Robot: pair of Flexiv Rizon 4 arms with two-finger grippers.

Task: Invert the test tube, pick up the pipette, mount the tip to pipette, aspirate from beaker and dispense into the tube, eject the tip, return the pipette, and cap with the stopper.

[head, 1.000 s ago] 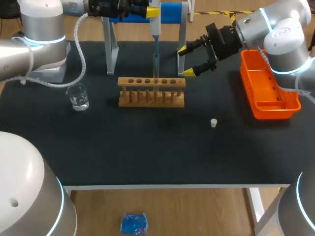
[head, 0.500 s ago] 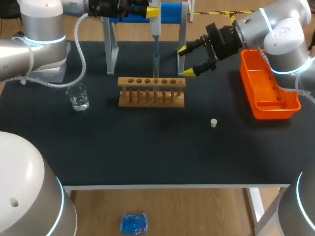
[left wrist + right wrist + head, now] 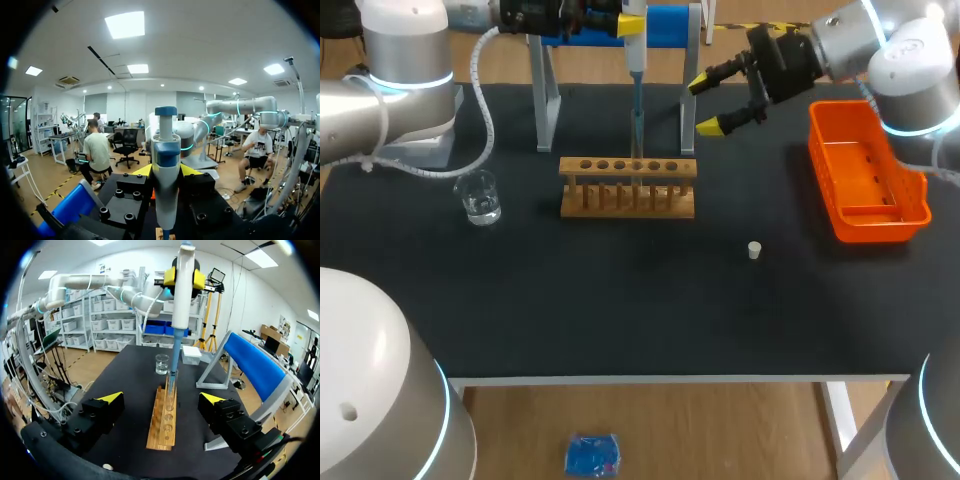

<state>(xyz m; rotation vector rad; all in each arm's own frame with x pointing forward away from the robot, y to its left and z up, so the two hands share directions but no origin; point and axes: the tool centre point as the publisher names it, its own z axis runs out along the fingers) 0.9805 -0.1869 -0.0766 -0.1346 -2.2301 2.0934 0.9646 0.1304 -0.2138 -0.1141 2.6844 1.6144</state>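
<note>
Meanwhile, at top centre, our left gripper (image 3: 632,27) clamps the pipette (image 3: 636,62) upright, tip (image 3: 637,108) inside the racked test tube (image 3: 637,145) for dispensing, as our right gripper (image 3: 703,104) hangs spread-fingered at upper right.

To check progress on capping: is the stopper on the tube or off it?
Off. The stopper lies on the table, apart from the rack.

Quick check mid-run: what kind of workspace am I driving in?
Probably a mock chemistry bench: a wooden test tube rack, a small glass beaker, and a white-and-blue pipette over the rack.
</note>
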